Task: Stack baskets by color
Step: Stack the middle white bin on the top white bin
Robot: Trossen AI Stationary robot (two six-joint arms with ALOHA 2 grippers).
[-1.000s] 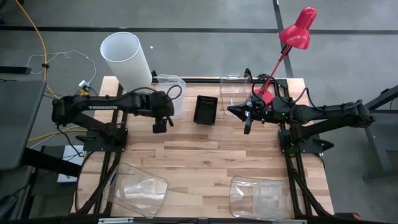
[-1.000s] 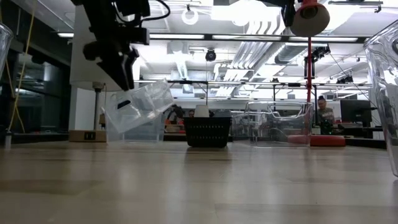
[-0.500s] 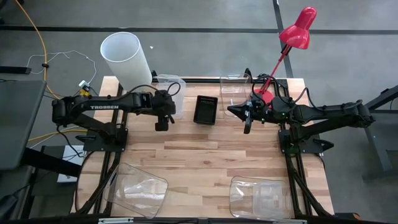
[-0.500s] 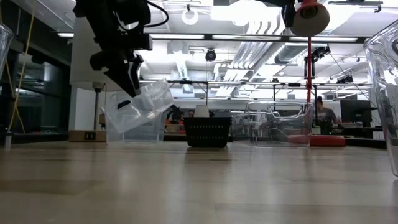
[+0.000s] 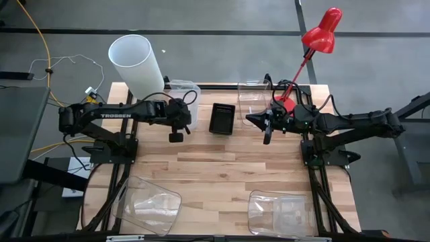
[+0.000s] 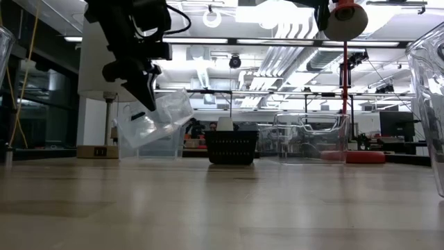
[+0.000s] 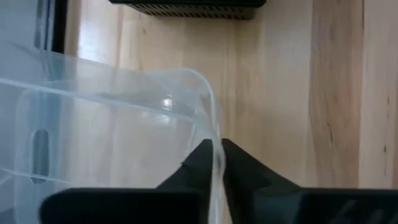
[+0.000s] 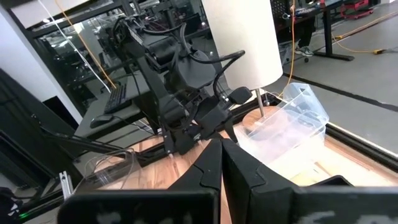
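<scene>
A frosted translucent basket [image 6: 158, 122] sits tilted at the table's far left, in front of the white lampshade [image 5: 138, 62]. Its rim corner shows in the left wrist view [image 7: 193, 81]. My left gripper [image 7: 216, 163] is shut on its wall, slanting down from the left [image 5: 180, 122]. A black perforated basket [image 5: 222, 118] stands on the table just to its right. Beside that is a clear tub [image 5: 252, 96]. My right gripper [image 8: 219, 163] is shut on nothing and hangs level above the table near the clear tub [image 5: 267, 128]. My left gripper pinches the frosted basket's side wall just below the rim [image 7: 216, 146], near a rounded corner. One finger [image 7: 198, 167] is inside and the other [image 7: 241, 169] is outside. The fingers come slanting down from above. The basket is tilted in the hold; what its lower end rests on is unclear.
Two larger clear tubs lie near the front edge, one left [image 5: 152, 204] and one right [image 5: 281, 212]. A red desk lamp [image 5: 320, 32] rises at the far right over the right arm. The middle of the wooden table [image 5: 222, 168] is bare.
My left gripper has sunk a little onto the frosted basket's wall and shut on it. The basket stays tilted where it was.
</scene>
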